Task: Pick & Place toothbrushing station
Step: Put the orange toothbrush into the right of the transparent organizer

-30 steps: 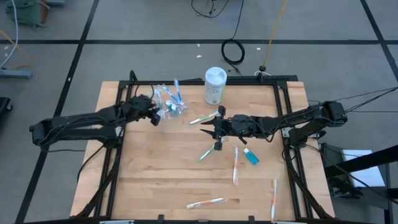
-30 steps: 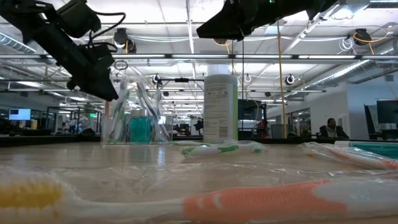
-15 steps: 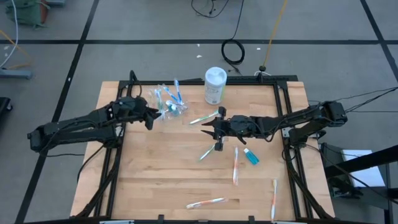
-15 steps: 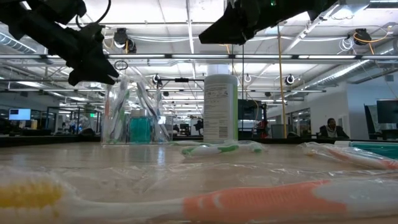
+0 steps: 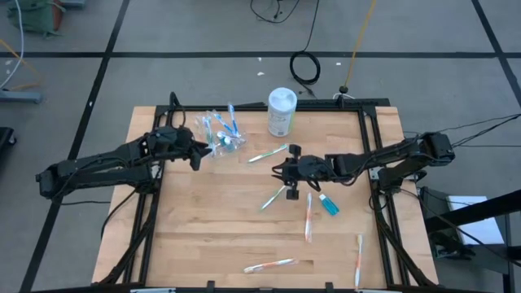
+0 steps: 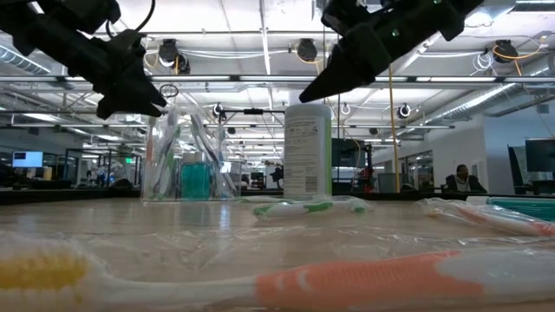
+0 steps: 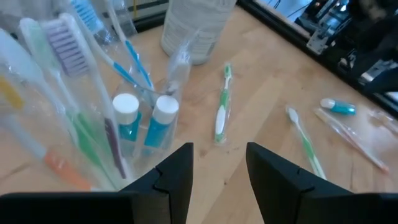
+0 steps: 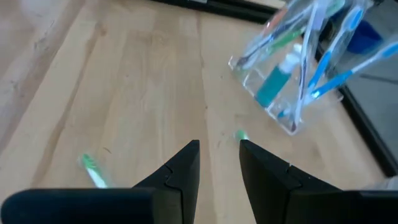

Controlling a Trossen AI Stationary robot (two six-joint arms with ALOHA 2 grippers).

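Station partly stocked; loose brushes remain.
My left gripper [image 5: 198,155], beside the cup [image 5: 221,135] with its brushes and two tubes, and right gripper [image 5: 286,174], mid-table, both stand slightly parted, empty. Apparently five brushes and one tube [image 5: 328,204] still loose.

white canister [image 5: 281,111]: upright, pale green label, at table's far edge | wooden table [image 5: 203,236]: light butcher-block top, black frame | black cable coil [image 5: 305,67]: on grey floor beyond canister | seated person [image 6: 460,180]: in room well behind canister
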